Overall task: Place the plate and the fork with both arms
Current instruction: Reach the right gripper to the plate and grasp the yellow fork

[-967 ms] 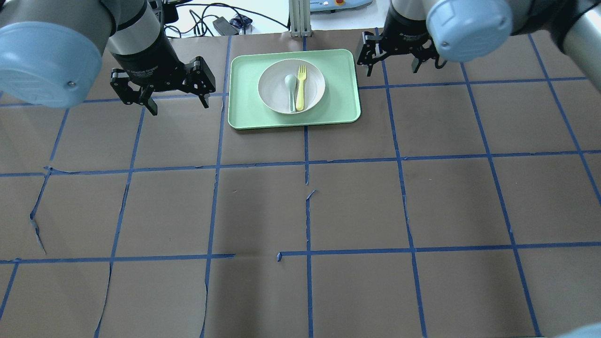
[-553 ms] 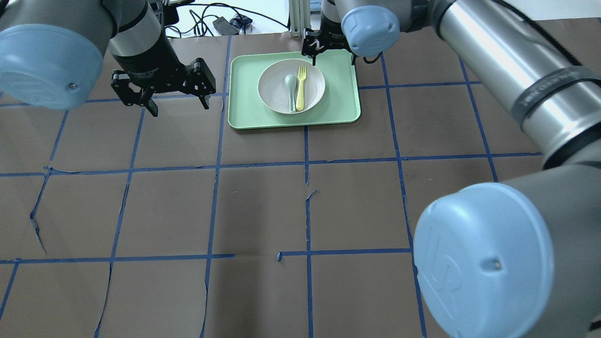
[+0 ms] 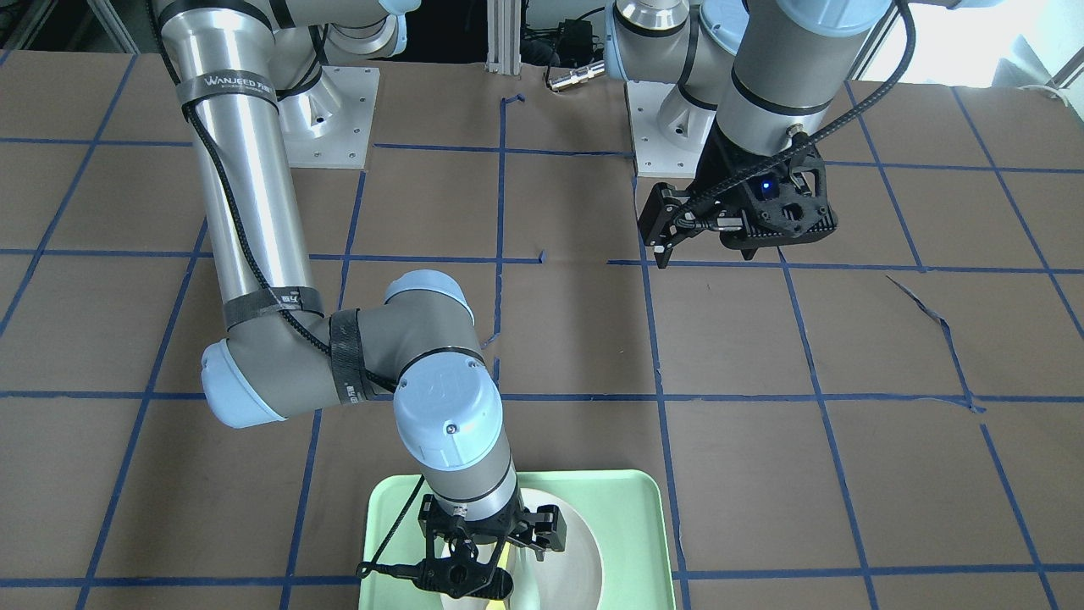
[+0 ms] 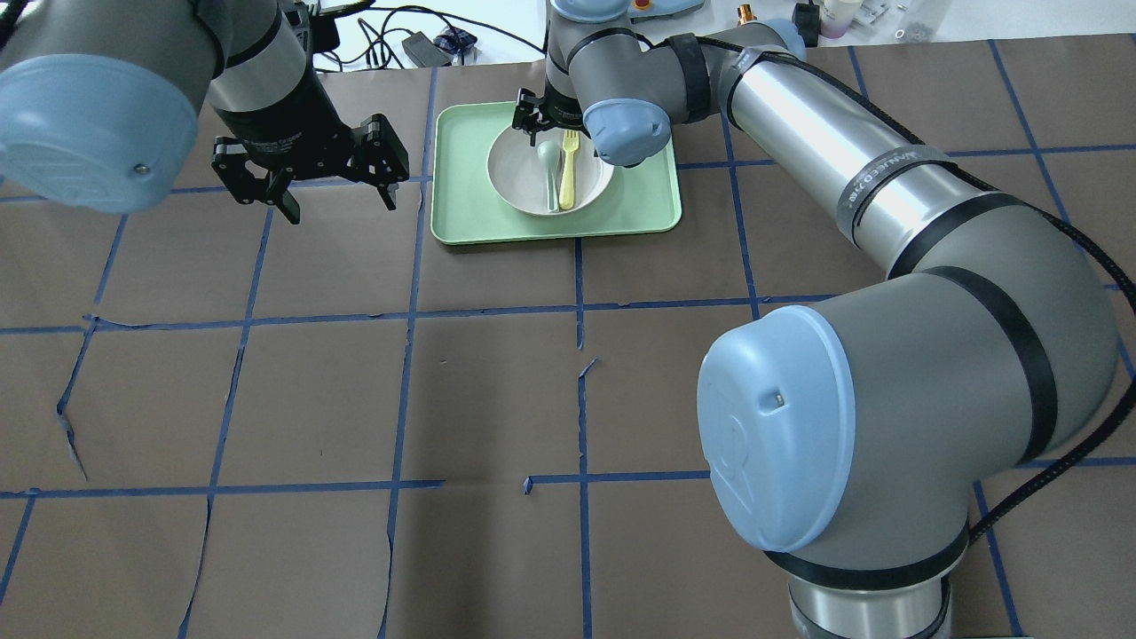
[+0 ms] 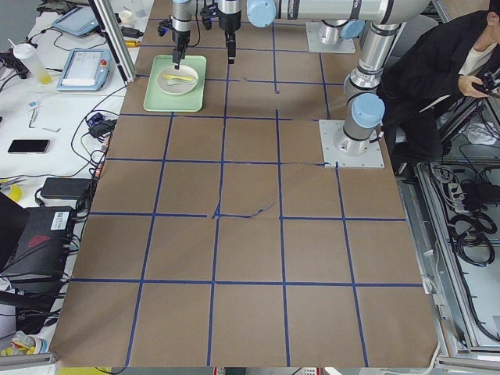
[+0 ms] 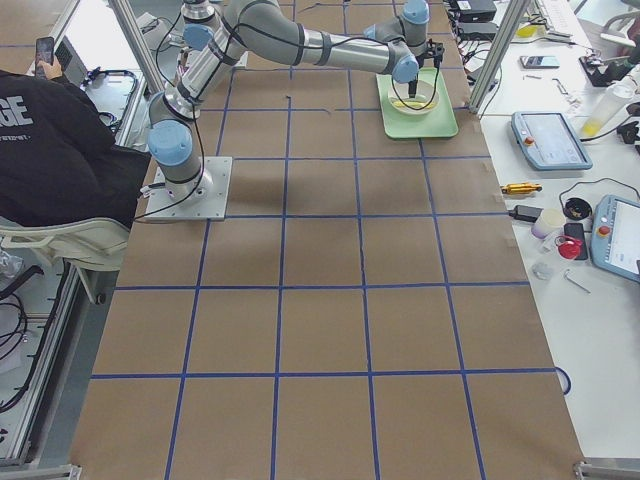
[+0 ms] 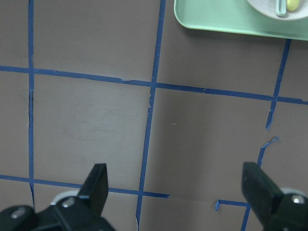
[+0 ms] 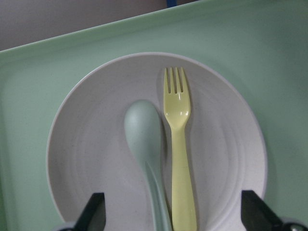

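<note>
The off-white plate [image 4: 519, 177] sits on the mint-green tray [image 4: 639, 195] at the far middle of the table. The pale-yellow fork [image 4: 569, 173] lies in the plate, tines towards the far edge, beside a grey-green spoon [image 4: 550, 173]. My right gripper [image 4: 537, 120] hangs open above the plate's far rim. In the right wrist view its fingers [image 8: 96, 214] straddle the fork [image 8: 178, 144] and the spoon [image 8: 147, 139] above the plate [image 8: 86, 159], touching none of them. My left gripper [image 4: 339, 202] is open and empty above the bare table, left of the tray.
The table is brown paper with a blue tape grid. The left wrist view shows the tray's near corner [image 7: 211, 21] ahead of the left gripper [image 7: 178, 185]. Cables and devices lie beyond the far edge. A person sits by the robot base in the side views.
The right arm has swung from the right of the tray to over the plate. The left gripper has stayed in place, open.
</note>
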`<action>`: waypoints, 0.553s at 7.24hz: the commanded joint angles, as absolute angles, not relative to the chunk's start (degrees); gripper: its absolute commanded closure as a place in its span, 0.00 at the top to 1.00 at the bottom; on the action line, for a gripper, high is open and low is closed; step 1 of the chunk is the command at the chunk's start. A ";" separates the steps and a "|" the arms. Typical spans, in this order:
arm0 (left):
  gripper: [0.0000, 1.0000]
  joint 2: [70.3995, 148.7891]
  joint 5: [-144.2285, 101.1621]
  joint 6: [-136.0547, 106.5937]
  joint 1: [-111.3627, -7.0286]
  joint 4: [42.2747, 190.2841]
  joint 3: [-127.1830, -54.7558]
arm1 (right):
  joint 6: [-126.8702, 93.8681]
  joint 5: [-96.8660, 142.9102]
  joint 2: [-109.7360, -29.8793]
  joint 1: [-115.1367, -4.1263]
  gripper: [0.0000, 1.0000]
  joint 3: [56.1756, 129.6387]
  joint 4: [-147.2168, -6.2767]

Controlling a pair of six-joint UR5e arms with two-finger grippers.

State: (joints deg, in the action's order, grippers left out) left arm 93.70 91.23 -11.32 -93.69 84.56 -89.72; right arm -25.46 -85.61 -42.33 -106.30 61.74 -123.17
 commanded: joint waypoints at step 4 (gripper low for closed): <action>1.00 93.69 91.23 -11.25 -93.69 84.46 -89.74 | -20.66 -85.78 -41.84 -106.35 0.44 64.16 -123.93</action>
